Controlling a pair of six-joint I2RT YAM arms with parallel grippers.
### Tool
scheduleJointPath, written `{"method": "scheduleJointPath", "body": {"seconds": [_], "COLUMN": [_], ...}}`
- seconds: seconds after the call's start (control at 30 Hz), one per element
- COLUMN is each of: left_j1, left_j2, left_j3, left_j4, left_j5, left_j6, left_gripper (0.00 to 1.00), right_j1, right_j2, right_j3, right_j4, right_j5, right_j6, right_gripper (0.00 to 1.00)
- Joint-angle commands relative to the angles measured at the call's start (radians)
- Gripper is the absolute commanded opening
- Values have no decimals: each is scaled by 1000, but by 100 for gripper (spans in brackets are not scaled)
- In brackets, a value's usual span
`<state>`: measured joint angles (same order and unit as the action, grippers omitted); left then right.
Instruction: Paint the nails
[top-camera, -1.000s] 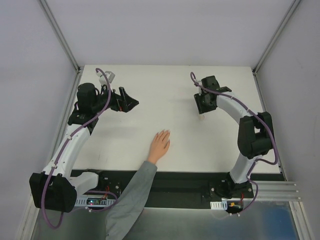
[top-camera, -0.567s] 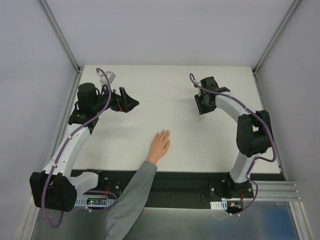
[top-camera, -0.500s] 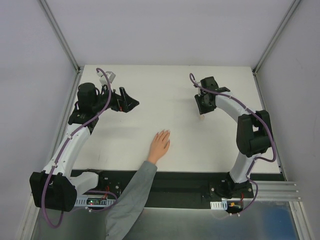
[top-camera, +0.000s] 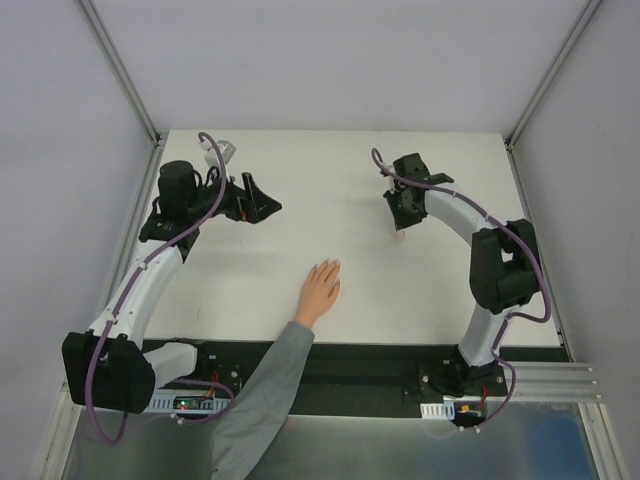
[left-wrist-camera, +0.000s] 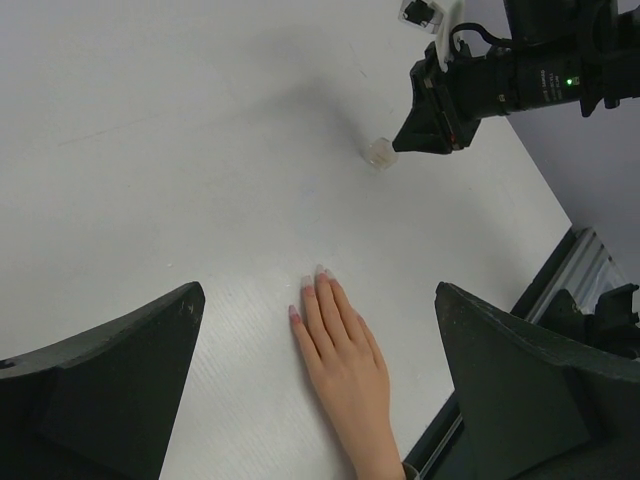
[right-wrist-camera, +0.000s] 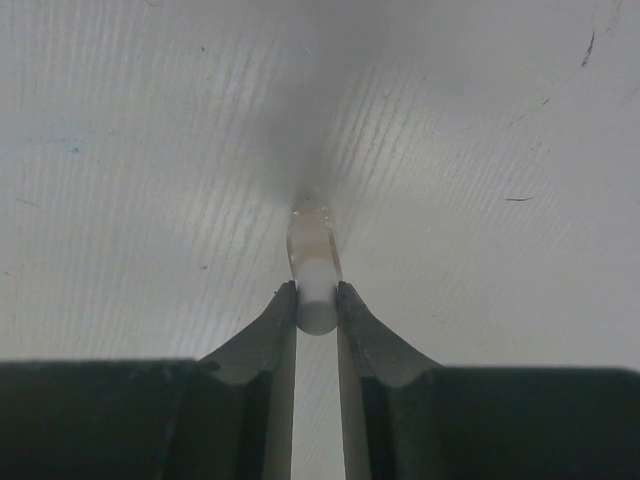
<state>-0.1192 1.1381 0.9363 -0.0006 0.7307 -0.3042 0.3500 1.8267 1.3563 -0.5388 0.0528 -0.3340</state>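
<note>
Overhead and wrist views. The right gripper (right-wrist-camera: 317, 300), lowered at the far right of the table (top-camera: 330, 170), has its fingers pressed against both sides of the white cap (right-wrist-camera: 317, 314) of a small translucent bottle (right-wrist-camera: 312, 243), which stands upright on the surface. The left gripper (top-camera: 262, 200) hovers at the far left with its fingers spread wide, holding nothing. A hand (top-camera: 322, 288) in a grey sleeve (top-camera: 270, 385) lies palm down near the front centre. The nails (left-wrist-camera: 307, 282) point toward the far side, well apart from both grippers and the bottle.
</note>
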Motion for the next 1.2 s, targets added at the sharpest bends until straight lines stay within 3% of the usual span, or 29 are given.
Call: {"method": "scheduleJointPath", "body": {"seconds": [0.0, 0.17, 0.33, 0.43, 0.53, 0.67, 0.87, 1.17], "left_j1": [-11, -72, -262, -333, -333, -332, -332, -332], "left_j2": [51, 120, 105, 28, -15, -5, 26, 52], "left_j3": [52, 84, 53, 6, -11, -5, -13, 2], "left_j4": [7, 14, 14, 17, 47, 48, 50, 67], "left_j5": [111, 271, 465, 365, 357, 447, 556, 585], "left_j6": [-13, 51, 232, 371, 413, 450, 471, 438], "left_gripper": [99, 99, 93, 94, 95, 92, 76, 59], "right_j1": [20, 63, 165, 237, 293, 329, 374, 409], "right_j2": [-56, -142, -282, -368, -412, -455, -465, -408], "right_j3": [58, 76, 78, 110, 170, 223, 273, 356], "right_j4": [-72, -180, -288, -347, -407, -408, -352, -325], "right_j5": [30, -31, -201, -289, -340, -468, -608, -631], "right_j6": [10, 53, 113, 115, 105, 118, 148, 158], "right_gripper": [0, 0, 0, 0, 0, 0, 0, 0]}}
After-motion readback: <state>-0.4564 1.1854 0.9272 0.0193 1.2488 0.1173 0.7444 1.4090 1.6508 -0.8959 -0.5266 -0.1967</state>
